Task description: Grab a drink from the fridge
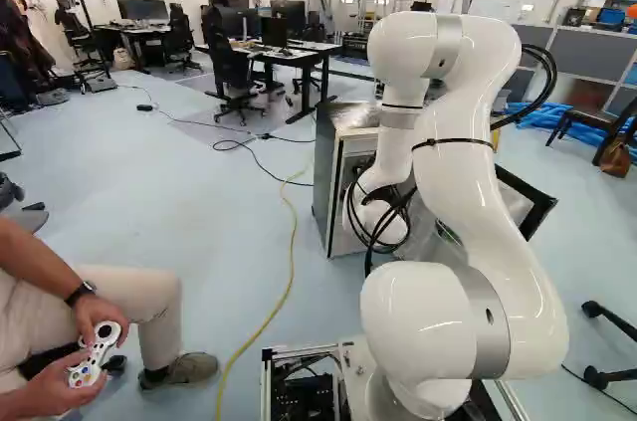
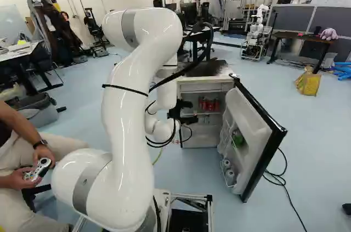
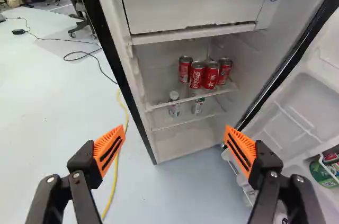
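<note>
Gripper (image 2: 192, 112) spread wide in front of the open fridge (image 3: 249, 70), with 4 red soda cans (image 3: 196, 75) bunched on the shelf (image 3: 217, 93) ahead, plus 2 more drinks (image 3: 174, 108) a level down, lol.

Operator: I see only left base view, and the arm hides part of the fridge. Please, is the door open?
Observer: Yes, in the right base view the door stands wide open beside the fridge.
Operator: Thank you. Which drinks are on the shelf with most cans?
Observer: The wrist view shows four red cans, grouped on one shelf.
Operator: Does the gripper hold one already?
Observer: No, the gripper is open, with nothing gripped.
</note>
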{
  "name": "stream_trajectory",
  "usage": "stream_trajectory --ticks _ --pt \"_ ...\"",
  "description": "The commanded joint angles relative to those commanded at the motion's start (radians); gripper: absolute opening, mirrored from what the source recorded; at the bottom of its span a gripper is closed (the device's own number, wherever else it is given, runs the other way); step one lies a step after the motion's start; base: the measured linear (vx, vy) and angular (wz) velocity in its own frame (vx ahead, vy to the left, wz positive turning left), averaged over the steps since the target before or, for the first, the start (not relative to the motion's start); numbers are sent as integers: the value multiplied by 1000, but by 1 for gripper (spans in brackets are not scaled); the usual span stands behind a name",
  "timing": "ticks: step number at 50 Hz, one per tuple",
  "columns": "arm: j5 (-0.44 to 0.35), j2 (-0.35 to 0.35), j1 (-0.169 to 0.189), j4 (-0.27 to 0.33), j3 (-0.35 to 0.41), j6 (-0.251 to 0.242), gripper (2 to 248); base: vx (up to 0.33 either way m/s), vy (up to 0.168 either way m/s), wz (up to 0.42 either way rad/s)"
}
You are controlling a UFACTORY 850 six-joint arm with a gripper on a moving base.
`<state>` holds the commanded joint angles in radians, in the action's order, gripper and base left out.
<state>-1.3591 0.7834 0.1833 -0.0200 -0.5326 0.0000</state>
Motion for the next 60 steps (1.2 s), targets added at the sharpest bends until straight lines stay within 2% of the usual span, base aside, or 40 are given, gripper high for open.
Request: stream_trajectory --ticks 14,28,60 --pt "0 5 8 0 -9 0 247 0 0 0" --pt "0 10 34 5 -19 0 247 0 0 0" --pt "0 25 106 76 -46 0 247 0 0 0"
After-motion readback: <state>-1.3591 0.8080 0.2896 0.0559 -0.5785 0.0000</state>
